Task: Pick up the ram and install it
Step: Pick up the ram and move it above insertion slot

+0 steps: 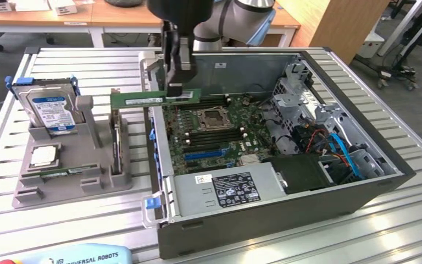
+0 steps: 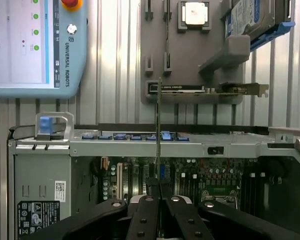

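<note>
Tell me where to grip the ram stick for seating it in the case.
Probably along its upper long edge near mid-length, coming from above and pinching the two flat faces. The ram hangs on edge, level and thin, so this leaves its lower edge free, as the pincer holds it.

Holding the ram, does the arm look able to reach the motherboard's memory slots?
Probably yes: the case lies open and the claw holds the ram above it, with nothing visible over the motherboard.
</note>
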You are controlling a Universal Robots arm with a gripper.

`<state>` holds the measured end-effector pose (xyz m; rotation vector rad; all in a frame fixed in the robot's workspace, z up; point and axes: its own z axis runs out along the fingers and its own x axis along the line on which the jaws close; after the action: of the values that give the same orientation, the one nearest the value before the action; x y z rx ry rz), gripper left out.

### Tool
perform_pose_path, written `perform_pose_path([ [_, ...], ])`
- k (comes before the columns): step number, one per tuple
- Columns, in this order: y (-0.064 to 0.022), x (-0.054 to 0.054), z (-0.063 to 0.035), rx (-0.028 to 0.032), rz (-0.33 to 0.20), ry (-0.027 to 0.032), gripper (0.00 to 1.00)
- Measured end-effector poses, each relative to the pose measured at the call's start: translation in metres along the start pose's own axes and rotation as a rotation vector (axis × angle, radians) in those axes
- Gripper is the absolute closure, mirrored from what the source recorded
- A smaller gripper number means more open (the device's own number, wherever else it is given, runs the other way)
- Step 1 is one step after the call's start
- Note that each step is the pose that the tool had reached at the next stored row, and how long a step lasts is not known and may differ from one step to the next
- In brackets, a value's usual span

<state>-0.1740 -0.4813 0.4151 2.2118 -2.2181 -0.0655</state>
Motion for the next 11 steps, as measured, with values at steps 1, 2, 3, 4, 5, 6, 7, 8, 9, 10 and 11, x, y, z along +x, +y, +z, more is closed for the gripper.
perform_pose_path([
  [1, -0.0034, 0.0, -0.0001, 0.0, 0.0, 0.0, 0.89],
  [2, -0.0069, 0.0, -0.0003, 0.0, 0.0, 0.0, 0.89],
  [3, -0.0103, 0.0, -0.0003, 0.0, -0.001, -0.0001, 0.89],
  [4, -0.0138, 0.0, -0.0005, 0.0, -0.001, 0.0, 0.89],
  [5, -0.0172, 0.0, -0.0006, 0.0, -0.001, 0.0, 0.89],
  [6, -0.0208, 0.0, -0.0007, 0.0, -0.001, 0.0, 0.89],
  [7, -0.0245, 0.0, -0.0008, 0.0, -0.001, -0.0001, 0.89],
  [8, -0.0283, 0.0, -0.001, 0.0, -0.002, 0.0, 0.89],
  [9, -0.0321, 0.0, -0.0012, -0.0001, -0.002, 0.0, 0.89],
  [10, -0.0355, 0.0, -0.0012, 0.0, -0.002, 0.0, 0.89],
  [11, -0.0387, 0.0, -0.0013, 0.0, -0.002, 0.0, 0.89],
])
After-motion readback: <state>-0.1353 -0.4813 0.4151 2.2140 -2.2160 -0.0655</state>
